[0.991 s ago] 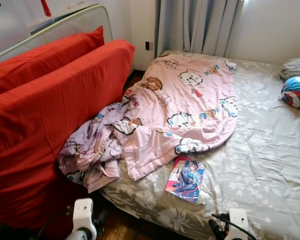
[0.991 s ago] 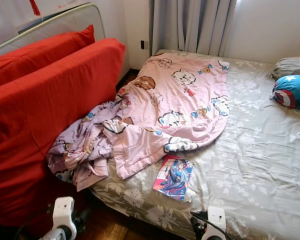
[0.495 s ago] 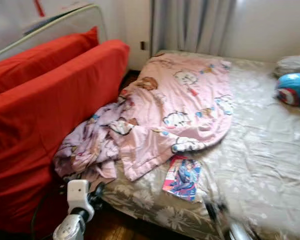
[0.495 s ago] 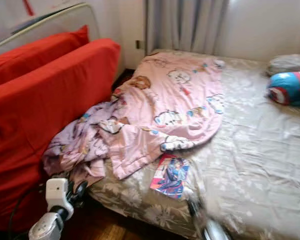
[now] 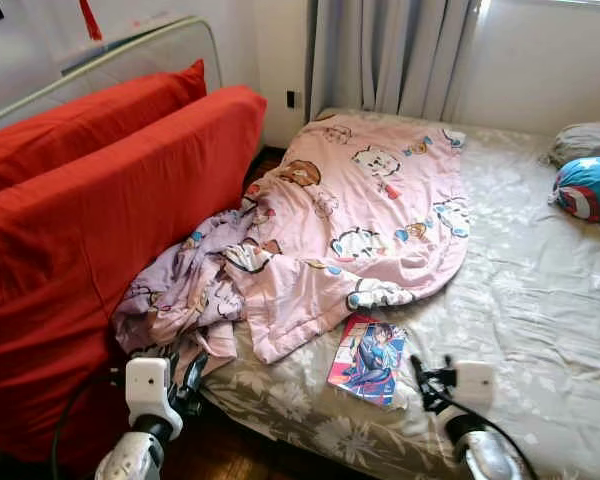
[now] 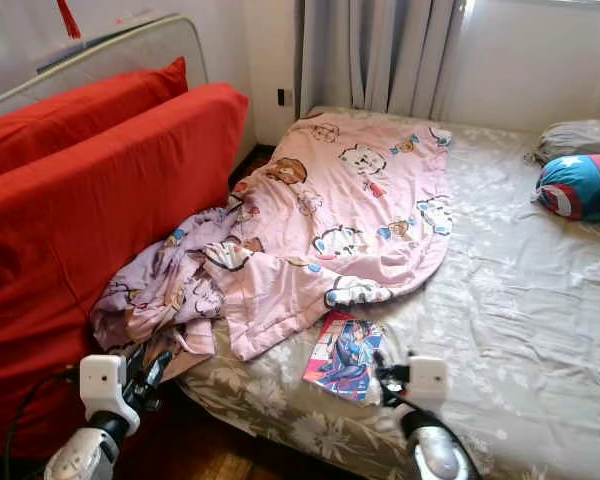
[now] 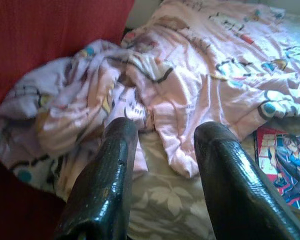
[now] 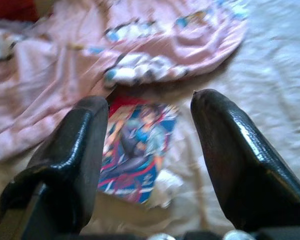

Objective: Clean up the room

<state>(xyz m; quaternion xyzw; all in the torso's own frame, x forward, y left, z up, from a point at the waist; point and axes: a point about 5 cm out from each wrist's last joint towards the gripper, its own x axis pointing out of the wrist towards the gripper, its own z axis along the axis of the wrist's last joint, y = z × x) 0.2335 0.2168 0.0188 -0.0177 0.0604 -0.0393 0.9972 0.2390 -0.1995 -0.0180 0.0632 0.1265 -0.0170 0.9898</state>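
bed [image 5: 540, 300]: fills centre to 3 o'clock | quilt [image 5: 360, 210]: on bed, spilling over its 9 o'clock edge | book [image 5: 368, 357]: on bed at 6 o'clock, just beside quilt's near edge | cushions [image 5: 100, 210]: 9 o'clock, beside bed | pillows [image 5: 590, 170]: 2 o'clock, on bed | curtain [image 5: 390, 55]: 12 o'clock, behind bed

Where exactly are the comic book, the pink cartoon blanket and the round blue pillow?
Colourful comic book [image 5: 368, 360], left eye view, middle of its cover.
Pink cartoon-print blanket [image 5: 370, 205], left eye view, its flat spread part on the bed.
Round blue, red and white pillow [image 5: 590, 187], left eye view, its blue face.
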